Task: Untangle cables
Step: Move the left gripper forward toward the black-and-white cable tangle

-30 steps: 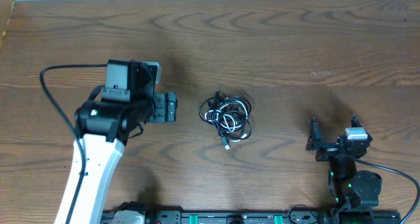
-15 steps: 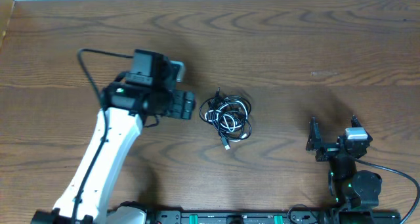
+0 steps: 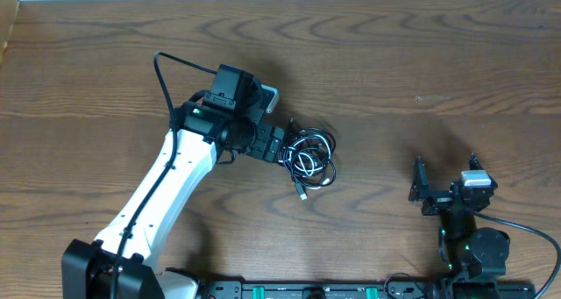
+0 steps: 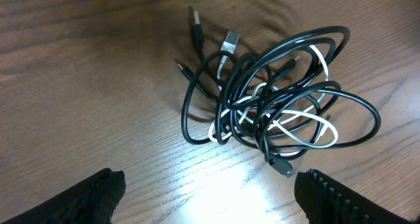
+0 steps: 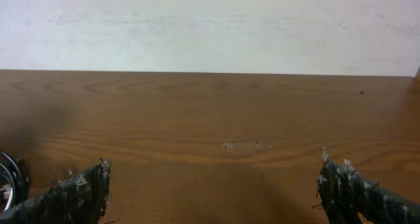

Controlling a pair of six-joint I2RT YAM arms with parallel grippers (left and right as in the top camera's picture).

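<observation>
The cables (image 3: 307, 155) lie in one tangled bundle at the table's middle, several black cords wound with one white cord. In the left wrist view the tangle (image 4: 259, 109) fills the upper right. Small plug ends stick out at its top left (image 4: 228, 40) and its bottom (image 4: 283, 166). My left gripper (image 3: 279, 146) is open and empty, right at the bundle's left edge; its fingertips (image 4: 98, 198) stand wide apart well above the table and the cords. My right gripper (image 3: 445, 183) is open and empty, well to the right of the bundle, near the front edge.
The brown wooden table (image 3: 421, 62) spreads bare around the bundle. A pale wall (image 5: 210, 27) stands behind its far edge. The arm bases and a black rail (image 3: 298, 290) sit along the front edge.
My left arm has swung to the right, from well left of the bundle up to its left edge. The right arm and the cables have not moved.
</observation>
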